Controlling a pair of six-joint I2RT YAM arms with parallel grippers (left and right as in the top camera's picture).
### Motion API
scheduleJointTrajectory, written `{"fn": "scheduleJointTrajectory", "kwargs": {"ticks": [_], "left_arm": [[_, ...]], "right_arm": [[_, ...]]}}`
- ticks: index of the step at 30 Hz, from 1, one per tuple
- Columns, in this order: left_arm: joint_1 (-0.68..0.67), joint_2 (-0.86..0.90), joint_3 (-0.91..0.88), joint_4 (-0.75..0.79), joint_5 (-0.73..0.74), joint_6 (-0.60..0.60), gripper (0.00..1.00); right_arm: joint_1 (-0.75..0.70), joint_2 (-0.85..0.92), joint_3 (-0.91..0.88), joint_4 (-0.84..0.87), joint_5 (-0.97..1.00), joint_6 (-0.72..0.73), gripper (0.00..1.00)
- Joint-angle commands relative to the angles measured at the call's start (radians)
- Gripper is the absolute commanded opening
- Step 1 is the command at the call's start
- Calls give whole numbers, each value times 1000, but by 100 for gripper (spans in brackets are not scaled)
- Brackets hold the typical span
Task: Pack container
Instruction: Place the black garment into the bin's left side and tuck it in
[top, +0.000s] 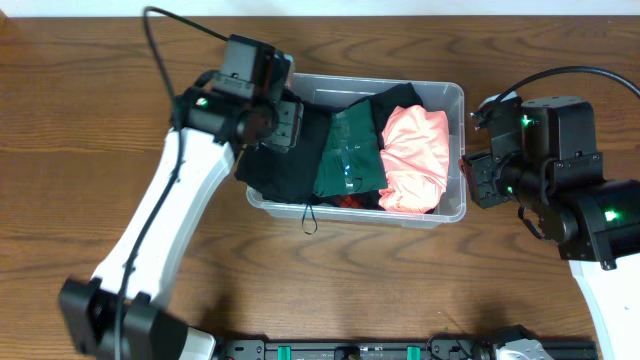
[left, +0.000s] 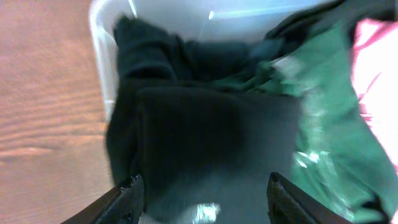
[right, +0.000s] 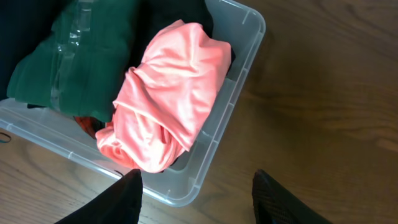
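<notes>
**When Garments Fill the Bin: Container and Gripper Status**

Where the left wrist view begins, the left gripper (left: 202, 193) shows both fingers spread wide with nothing held between them. Directly beyond the fingers lies a black garment (left: 205, 137); whether the fingertips touch it cannot be told. Overhead, this gripper (top: 285, 120) sits above the left end of the container (top: 350, 213).

In the right wrist view, the right gripper (right: 199, 193) is likewise spread wide and empty. It is positioned above the wooden table (right: 323, 93), just outside the container's right end wall (right: 249, 37). Overhead, it (top: 478, 180) stands beside that wall.

The container rests near the middle of the table (top: 80, 100), long side toward the robot. Its contents, left to right:

1. Black garment (top: 280, 165), partly draped over the left rim.
2. Green garment (top: 345, 155), folded, with a shiny clear strip on it.
3. Salmon-pink garment (top: 415, 155), bundled at the right end.

A red item (top: 345, 200) shows under the green garment. A thin black cord loop (top: 310, 218) hangs over the near wall.
</notes>
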Motion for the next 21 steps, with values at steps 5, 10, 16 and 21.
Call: {"fn": "scheduleJointTrajectory", "kwargs": {"ticks": [5,10,16,21], "left_arm": [[-20,227,-26,1,64,-45,62],[-55,322,-26,5,63,-47,62],[-52,289,11,-38,29,-47,77],[-50,139,55,-85,-4,-47,82]], "right_arm": [[-8,0,-4,-2,6,11,55],[-8,0,-4,-3,6,11,54],[-8,0,-4,-11,6,11,54],[-8,0,-4,-19,6,11,54]]}}
